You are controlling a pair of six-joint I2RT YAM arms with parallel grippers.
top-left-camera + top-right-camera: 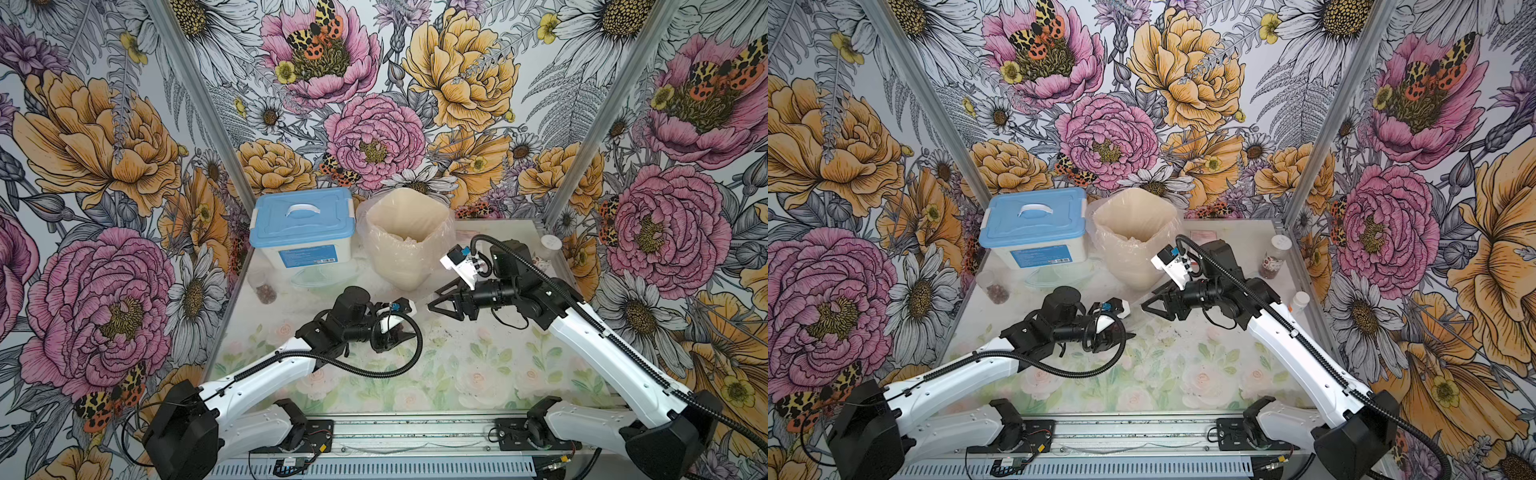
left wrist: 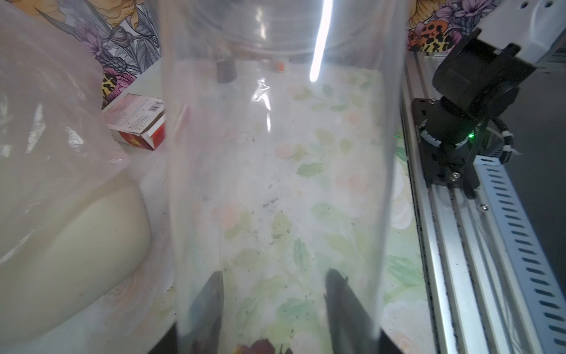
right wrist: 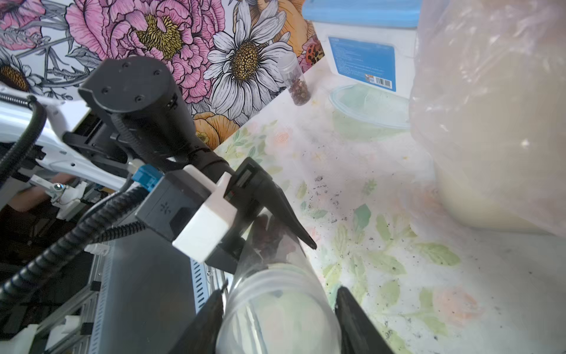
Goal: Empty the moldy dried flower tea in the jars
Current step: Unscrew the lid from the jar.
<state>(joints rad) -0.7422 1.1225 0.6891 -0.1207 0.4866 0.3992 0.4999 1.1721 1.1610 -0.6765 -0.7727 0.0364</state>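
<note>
gripping the same jar [image 3: 275, 269], left hand [image 2: 272, 291] and right hand [image 3: 280, 294] meet beside the lined bin [image 1: 399, 266].

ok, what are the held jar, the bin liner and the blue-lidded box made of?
Held jar: clear and glossy, likely plastic, glass not ruled out; things behind show through its wall. Bin liner: thin translucent plastic film, crinkled, with glints. Blue-lidded box: rigid plastic by the look, matte blue lid, white body, moulded handle.
</note>
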